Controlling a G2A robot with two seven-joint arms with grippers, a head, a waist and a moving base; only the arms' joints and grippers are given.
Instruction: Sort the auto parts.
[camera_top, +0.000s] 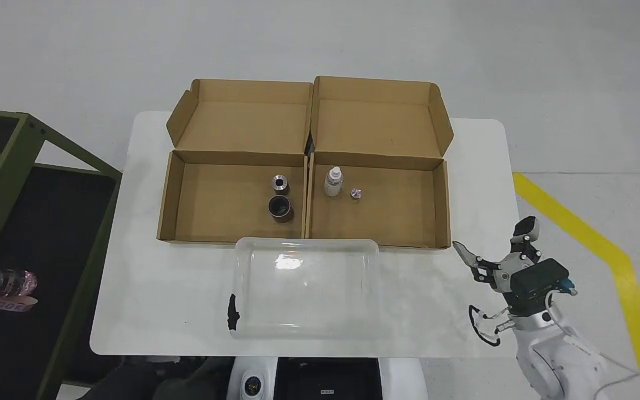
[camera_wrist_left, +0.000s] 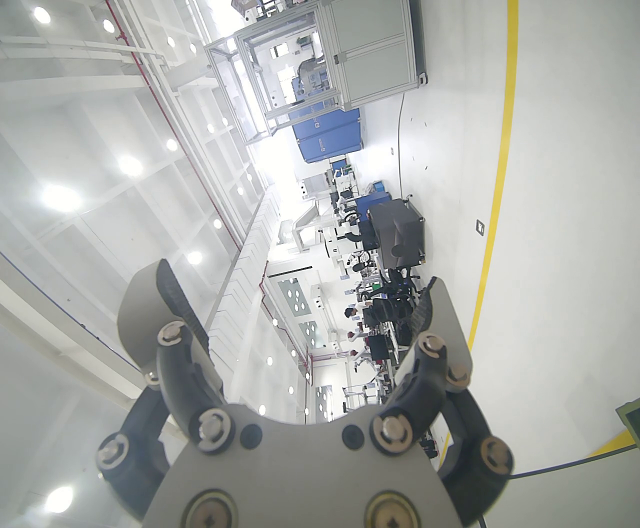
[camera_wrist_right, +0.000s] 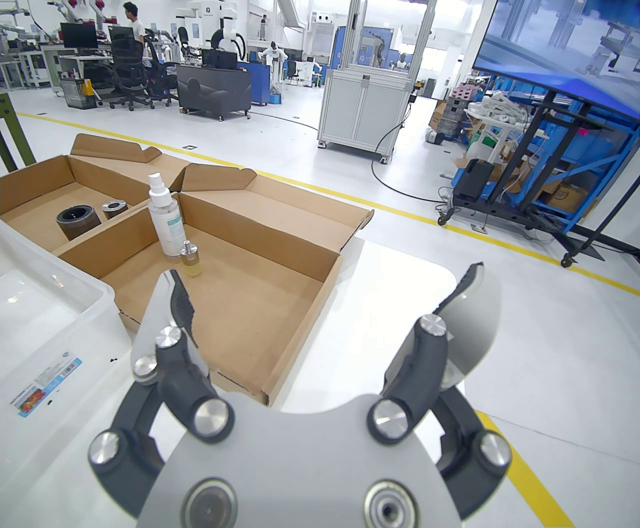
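Two boxes (camera_top: 215, 205) (camera_top: 405, 210) hold two parts (camera_top: 280, 207) each, one perhaps a vial (camera_top: 357, 191); one bin (camera_top: 300, 241). Both end effectors (camera_wrist_left: 300, 280) (camera_wrist_right: 322, 277) gape, empty.

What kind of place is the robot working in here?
Most likely a large robotics lab or factory hall, not a home. The right wrist view shows a yellow floor line, a metal-framed machine cabinet, and office chairs beside computer screens farther back.

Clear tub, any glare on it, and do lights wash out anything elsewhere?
Top view: white reflections on the clear tub toward its far edge. Right wrist view: tub evenly lit, no strong glare. Left wrist view: ceiling lights bloom behind the left gripper.
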